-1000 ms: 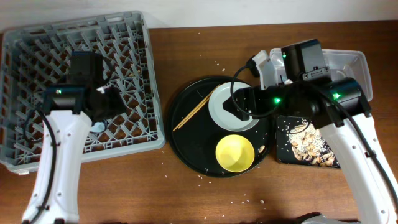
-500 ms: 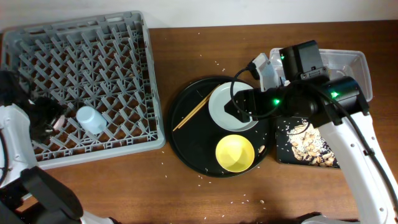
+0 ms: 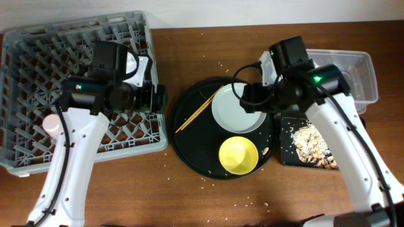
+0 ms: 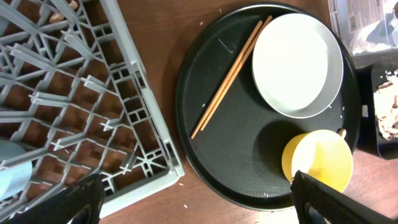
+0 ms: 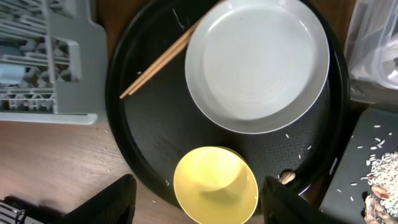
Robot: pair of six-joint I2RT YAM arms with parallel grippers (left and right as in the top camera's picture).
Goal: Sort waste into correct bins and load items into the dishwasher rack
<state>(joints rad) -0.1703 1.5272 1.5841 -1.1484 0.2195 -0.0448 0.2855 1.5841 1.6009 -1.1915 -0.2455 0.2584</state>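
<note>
The grey dishwasher rack [image 3: 38, 44] fills the left. A pink cup [image 3: 50, 124] lies in it at the left, and a blue cup [image 4: 9, 180] in its near part. My left gripper [image 3: 156, 98] hangs open and empty over the rack's right edge [image 4: 196, 208]. The grey plate [image 3: 235, 110], the chopsticks [image 3: 194, 113] and the yellow bowl [image 3: 238, 155] rest on the round black tray [image 3: 189, 142]. My right gripper [image 3: 248, 101] is open and empty above plate and bowl [image 5: 199, 202]. Food scraps [image 3: 308, 146] lie in the small black tray [image 3: 287, 157].
The clear tub [image 3: 356, 66] stands at the far right behind the small black tray. One brown scrap [image 3: 266, 151] sits on the round tray's right rim. Rice grains are scattered on the wooden table [image 3: 189, 195].
My left arm has swung from the rack's far left to its right edge, open and empty. My right arm has come down a little over the plate.
</note>
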